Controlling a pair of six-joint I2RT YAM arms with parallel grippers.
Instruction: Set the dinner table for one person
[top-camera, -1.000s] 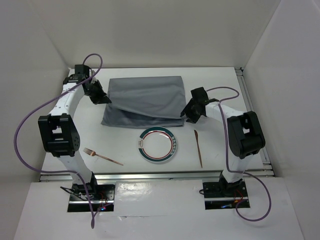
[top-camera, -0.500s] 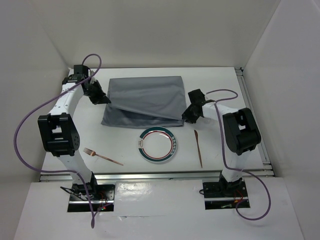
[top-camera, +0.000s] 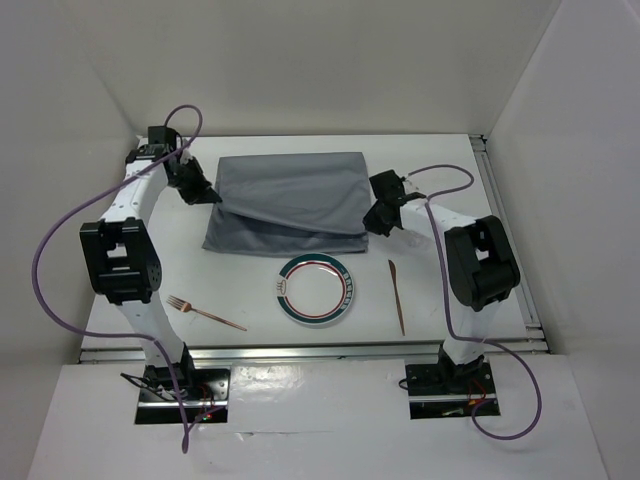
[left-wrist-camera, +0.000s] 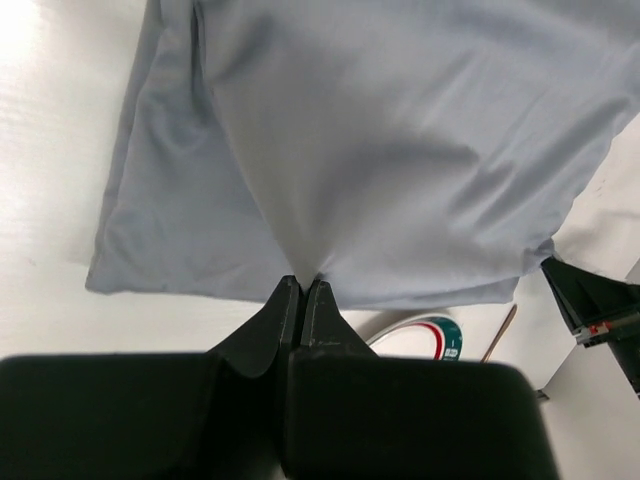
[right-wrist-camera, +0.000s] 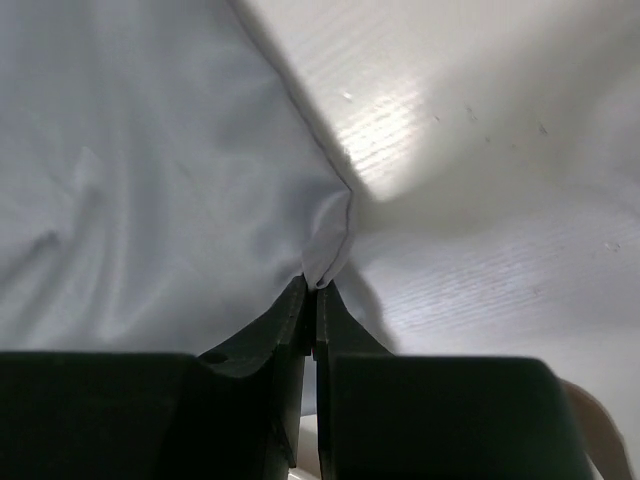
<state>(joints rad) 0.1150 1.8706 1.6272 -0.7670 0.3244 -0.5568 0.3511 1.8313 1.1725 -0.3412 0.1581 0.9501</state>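
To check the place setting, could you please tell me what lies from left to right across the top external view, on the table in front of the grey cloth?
fork → plate → knife

Inventory, counted from the overhead view. One white desk (top-camera: 250, 290). One grey cloth (top-camera: 290, 200). One plate (top-camera: 315, 290), round, with green and red rim bands. One copper-coloured fork (top-camera: 205, 312). One copper-coloured knife (top-camera: 397, 295). Cutlery total: two pieces. Two robot arms: left arm (top-camera: 125, 250) and right arm (top-camera: 480, 265). Two grippers, one per arm: left gripper (top-camera: 212, 197), right gripper (top-camera: 369, 228).
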